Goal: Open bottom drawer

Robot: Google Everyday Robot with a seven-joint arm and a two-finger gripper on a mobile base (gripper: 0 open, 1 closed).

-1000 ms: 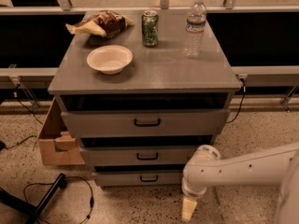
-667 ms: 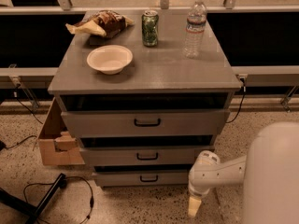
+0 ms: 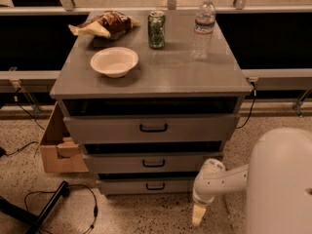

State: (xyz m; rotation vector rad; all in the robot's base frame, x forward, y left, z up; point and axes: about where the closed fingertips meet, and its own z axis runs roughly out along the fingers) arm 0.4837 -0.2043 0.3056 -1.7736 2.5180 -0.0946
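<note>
Bottom drawer (image 3: 122, 185): lowest of 3 fronts, at the cabinet's foot, barely out. Gripper (image 3: 197, 215) hangs off its right corner, pointing at the floor; spread or pressed together, cannot tell. Risk: approaching too high hooks the middle drawer handle (image 3: 153, 163). Cardboard box (image 3: 56, 152) sits left, not blocking.

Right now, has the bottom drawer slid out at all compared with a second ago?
No. The bottom drawer sits as before under the middle drawer; the end effector hangs to its right, not touching the handle.
</note>
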